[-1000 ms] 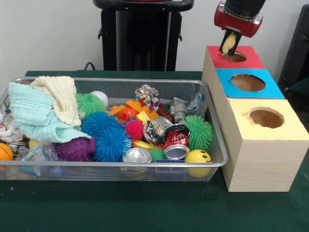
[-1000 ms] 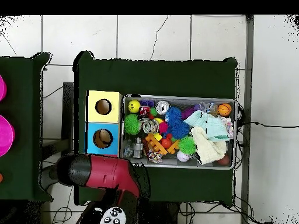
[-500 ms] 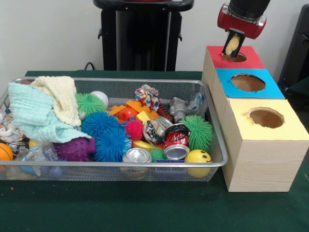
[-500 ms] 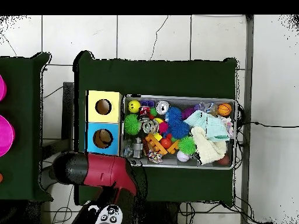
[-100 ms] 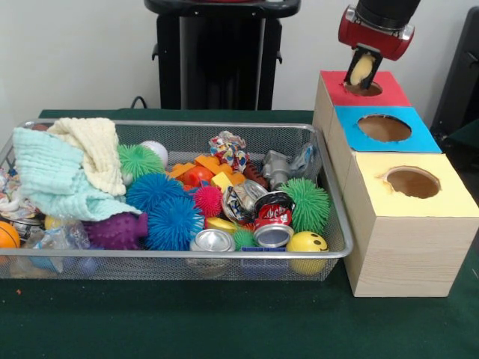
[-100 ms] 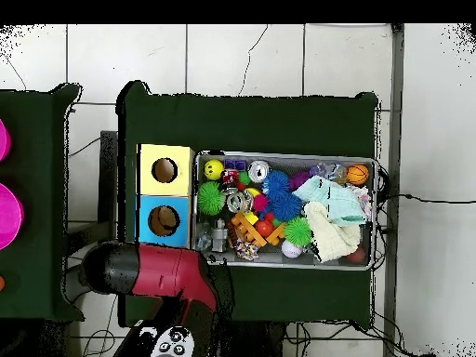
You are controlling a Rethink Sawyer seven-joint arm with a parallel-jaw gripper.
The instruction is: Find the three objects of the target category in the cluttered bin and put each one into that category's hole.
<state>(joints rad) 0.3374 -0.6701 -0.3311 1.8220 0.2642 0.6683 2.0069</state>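
Note:
My gripper (image 5: 361, 72) hangs just above the hole (image 5: 364, 88) in the red-topped box (image 5: 391, 91) at the far right of the front view. It is shut on a small pale yellow object (image 5: 361, 67), which sits upright between the fingers over the hole's rim. In the overhead view the red arm (image 6: 158, 271) covers that box and hides the gripper. The mesh bin (image 5: 224, 125) holds cloths (image 5: 67, 168), spiky balls (image 5: 172, 221), crushed cans (image 5: 273, 221) and orange blocks (image 5: 198, 168).
Next to the red box stand a blue-topped box (image 5: 419, 138) and a yellow-topped box (image 5: 389, 198), each with a round hole. They line the bin's right side. A yellow smiley ball (image 5: 307, 243) lies in the bin's near right corner. A black stand (image 5: 217, 52) rises behind the bin.
The gripper with the pale yellow object has shifted a little right over the red box's hole. The bin's contents have not moved.

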